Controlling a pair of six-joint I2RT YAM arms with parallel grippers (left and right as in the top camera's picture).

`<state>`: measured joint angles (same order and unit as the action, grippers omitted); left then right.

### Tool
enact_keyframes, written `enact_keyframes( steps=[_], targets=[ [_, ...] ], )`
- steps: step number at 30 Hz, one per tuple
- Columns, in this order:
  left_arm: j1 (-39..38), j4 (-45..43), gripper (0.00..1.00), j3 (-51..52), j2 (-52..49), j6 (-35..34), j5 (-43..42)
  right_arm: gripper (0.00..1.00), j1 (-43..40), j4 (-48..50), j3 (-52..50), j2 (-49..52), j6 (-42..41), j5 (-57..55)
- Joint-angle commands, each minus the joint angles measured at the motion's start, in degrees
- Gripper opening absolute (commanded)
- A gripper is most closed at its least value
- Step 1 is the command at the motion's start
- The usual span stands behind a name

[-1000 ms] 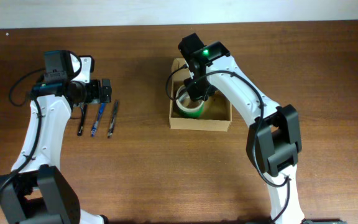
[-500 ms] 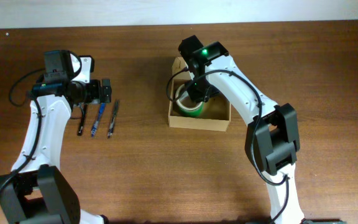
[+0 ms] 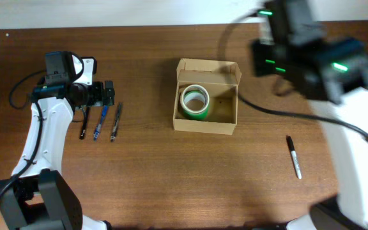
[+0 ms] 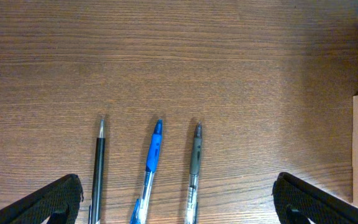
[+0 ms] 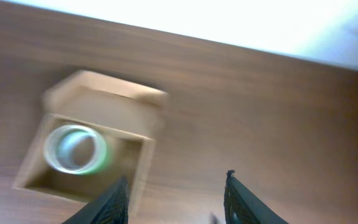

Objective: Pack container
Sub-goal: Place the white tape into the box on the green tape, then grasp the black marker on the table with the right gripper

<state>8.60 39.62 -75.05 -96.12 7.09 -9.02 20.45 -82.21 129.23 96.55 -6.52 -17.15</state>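
The tan cardboard container (image 3: 206, 124) stands open at the table's middle with its flap lid folded back. A green tape roll (image 3: 195, 101) lies inside, at its left. It also shows blurred in the right wrist view (image 5: 74, 148). My right gripper (image 5: 176, 186) is open and empty, raised high and to the right of the container (image 5: 142, 162). My left gripper (image 4: 173, 199) is open and empty, hovering over three pens: a black pen (image 4: 98, 168), a blue pen (image 4: 151, 165) and a grey pen (image 4: 193, 165).
A black marker (image 3: 294, 156) lies on the table to the right of the container. The three pens (image 3: 99, 121) lie side by side at the left. The right arm (image 3: 318, 57) looms large and blurred over the back right.
My right gripper let go of the green tape roll inside the container and rose up and away to the right. The left arm has not moved.
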Motion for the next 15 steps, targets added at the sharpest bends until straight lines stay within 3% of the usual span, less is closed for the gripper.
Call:
enact_keyframes(
  steps=[1,5,6,9,12,15],
  targets=[
    [0.2,-0.1,0.99,-1.1,-0.4,1.0,-0.2,0.47,-10.1,3.5,-14.4,-13.1,-3.0,-4.4],
    [0.2,-0.1,0.99,-1.1,-0.4,1.0,-0.2,0.48,-24.2,8.8,-35.3,-28.9,-6.0,1.8],
    [0.2,-0.1,0.99,-1.1,-0.4,1.0,-0.2,0.55,-27.8,11.0,-42.9,-33.6,-6.0,5.0],
    [0.2,-0.1,0.99,-1.1,-0.4,1.0,-0.2,0.62,-33.0,14.0,-57.3,-39.3,-6.6,10.7],
    [0.2,-0.1,0.99,-1.1,-0.4,1.0,-0.2,0.63,-36.7,17.9,-70.0,-38.6,-9.6,16.7],
    [0.2,-0.1,0.99,-1.1,-0.4,1.0,-0.2,0.63,-37.3,20.1,-73.5,-32.0,-9.4,20.0]
  ],
)
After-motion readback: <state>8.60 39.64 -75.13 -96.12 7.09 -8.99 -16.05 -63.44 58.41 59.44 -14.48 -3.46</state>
